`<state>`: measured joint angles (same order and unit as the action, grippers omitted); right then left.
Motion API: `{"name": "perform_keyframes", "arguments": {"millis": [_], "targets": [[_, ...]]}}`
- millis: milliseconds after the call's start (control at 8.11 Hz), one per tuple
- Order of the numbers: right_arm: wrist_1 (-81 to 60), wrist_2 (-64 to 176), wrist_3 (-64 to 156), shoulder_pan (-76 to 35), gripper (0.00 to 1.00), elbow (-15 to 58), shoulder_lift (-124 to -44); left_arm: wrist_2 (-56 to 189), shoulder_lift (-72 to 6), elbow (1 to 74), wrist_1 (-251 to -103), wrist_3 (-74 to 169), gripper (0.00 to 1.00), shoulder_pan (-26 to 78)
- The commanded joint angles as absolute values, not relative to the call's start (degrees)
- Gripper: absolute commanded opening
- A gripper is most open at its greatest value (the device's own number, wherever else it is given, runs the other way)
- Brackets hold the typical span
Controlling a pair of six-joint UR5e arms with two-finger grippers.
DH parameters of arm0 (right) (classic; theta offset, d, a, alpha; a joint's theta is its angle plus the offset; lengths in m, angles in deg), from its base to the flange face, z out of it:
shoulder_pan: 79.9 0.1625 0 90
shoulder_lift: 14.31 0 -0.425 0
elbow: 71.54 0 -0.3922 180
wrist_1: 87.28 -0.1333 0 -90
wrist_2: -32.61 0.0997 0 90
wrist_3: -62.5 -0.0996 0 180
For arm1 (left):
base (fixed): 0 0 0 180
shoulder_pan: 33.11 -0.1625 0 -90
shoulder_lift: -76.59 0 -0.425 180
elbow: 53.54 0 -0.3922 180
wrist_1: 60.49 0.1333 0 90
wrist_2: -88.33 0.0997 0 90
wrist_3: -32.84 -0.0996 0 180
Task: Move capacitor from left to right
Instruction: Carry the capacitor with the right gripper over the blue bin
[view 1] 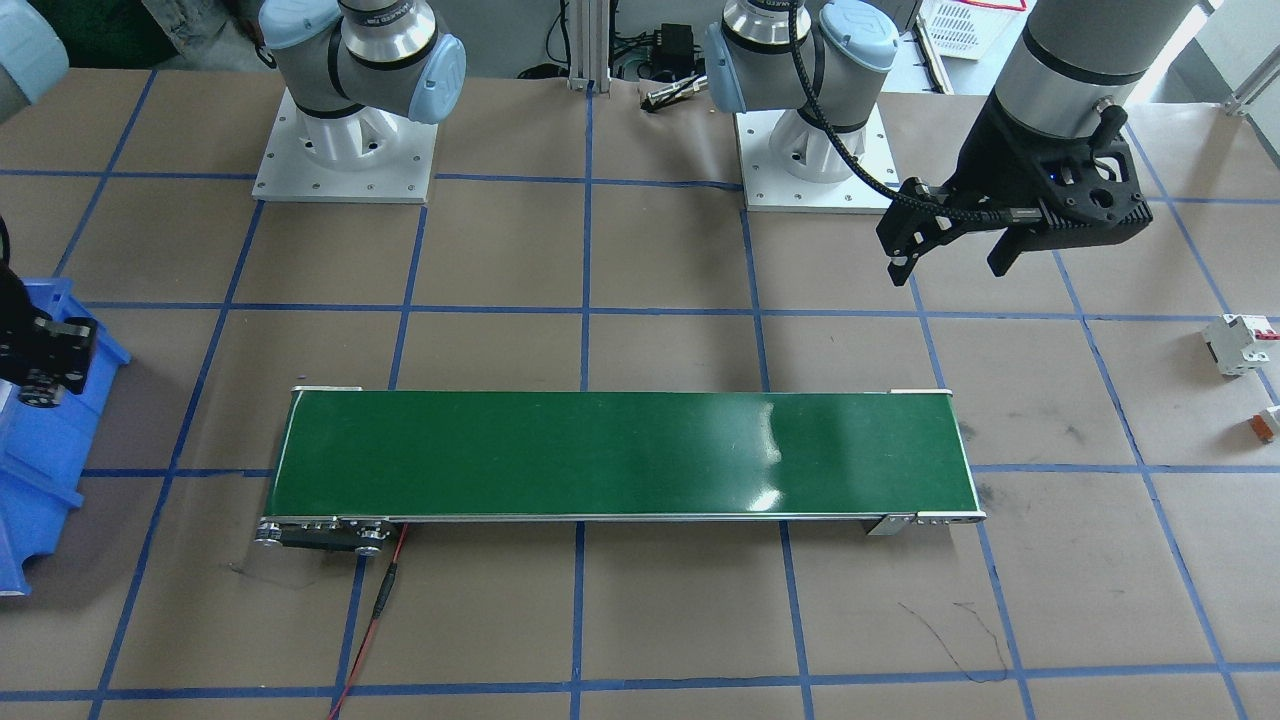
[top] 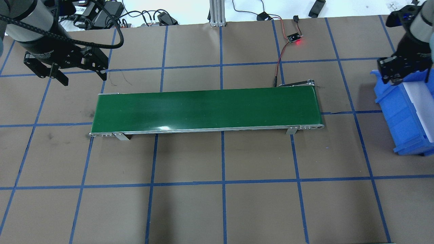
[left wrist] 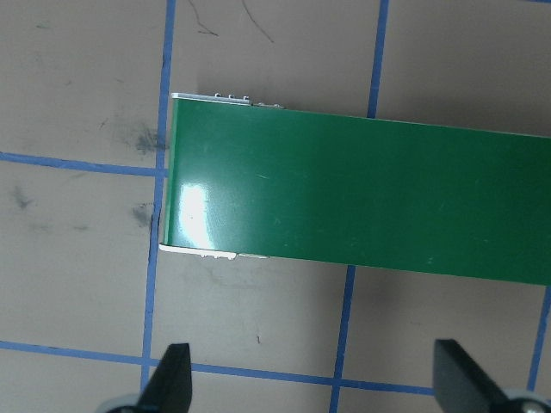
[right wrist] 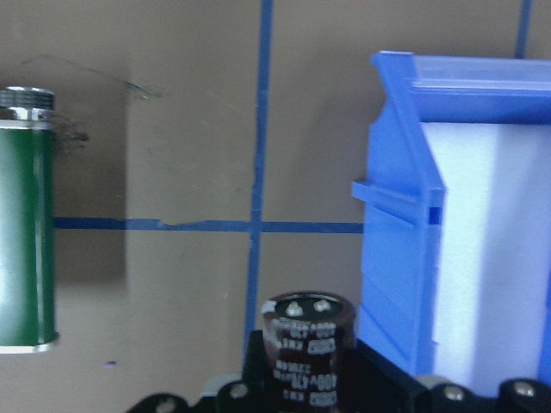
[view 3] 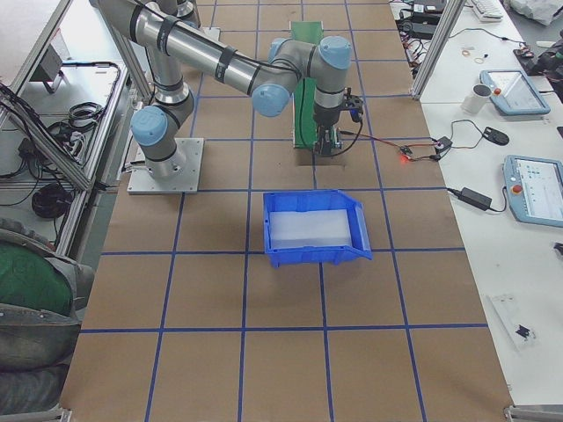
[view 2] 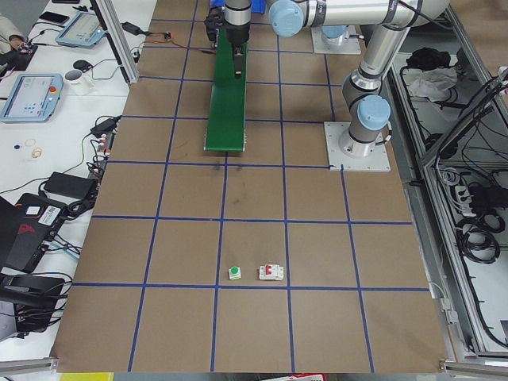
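Jaws first: the left gripper (top: 83, 77) is spread wide with nothing between its fingertips (left wrist: 176, 374). It hangs over bare table at about 10 o'clock from the left end of the green conveyor belt (top: 206, 108) in the overhead view. The right gripper (top: 395, 77) looks clamped on the capacitor (right wrist: 308, 344). The right wrist view shows a dark little can with white print sitting bottom centre, wedged in the black gripper body. I can't pick it out in any of the wider shots, it's too small. Its long axis runs 6 to 12 o'clock in that wrist picture, so I'd guess it's roughly in line with the fingers, end face pointing away from the wrist. The bit that matters is that the blue bin (right wrist: 396, 258) sits at 2 to 3 o'clock from the capacitor, near wall just beside it and pale liner further over. From overhead the gripper is at the bin's (top: 403, 115) 11 o'clock corner, right at the rim, not clearly over the inside. So my read is the part is already over on the right side, and what's left is a short nudge toward 3 o'clock and a release. It's the right arm's job, since the left one is well apart at the other end of the belt. The white breaker (view 1: 1240, 343) with red tabs is way off on the left side too.
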<state>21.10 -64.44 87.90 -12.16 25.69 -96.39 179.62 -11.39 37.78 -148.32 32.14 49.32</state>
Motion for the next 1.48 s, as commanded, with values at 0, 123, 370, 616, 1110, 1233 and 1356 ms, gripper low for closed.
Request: {"name": "perform_keyframes", "arguments": {"millis": [0, 123, 370, 616, 1110, 1233, 1356], "targets": [[21.09, -66.97, 100.96, -24.65, 0.00, 24.96, -96.67, 179.56, -11.39, 37.70, -148.30, 32.14, 1.00, 49.24], [21.35, -66.36, 105.35, -28.88, 0.00, 25.22, -96.49, 179.56, -11.30, 37.70, -148.30, 32.14, 1.00, 49.33], [22.05, -64.61, 109.08, -32.26, 0.00, 25.58, -93.61, 179.56, -10.95, 37.87, -148.30, 32.14, 1.00, 49.24], [23.71, -63.29, 109.00, -32.70, 0.00, 25.58, -90.18, 179.47, -10.95, 37.87, -148.30, 32.14, 1.00, 49.33], [27.22, -57.31, 108.99, -32.70, 0.00, 25.93, -83.59, 179.47, -10.25, 37.61, -148.30, 32.14, 1.00, 49.24], [27.50, -57.22, 109.08, -32.70, 0.00, 25.93, -82.61, 179.38, -9.55, 37.78, -148.30, 32.14, 1.00, 49.24], [27.51, -57.21, 109.00, -32.70, 0.00, 25.93, -81.82, 179.04, -9.46, 38.04, -148.30, 32.14, 1.00, 49.24]]}}
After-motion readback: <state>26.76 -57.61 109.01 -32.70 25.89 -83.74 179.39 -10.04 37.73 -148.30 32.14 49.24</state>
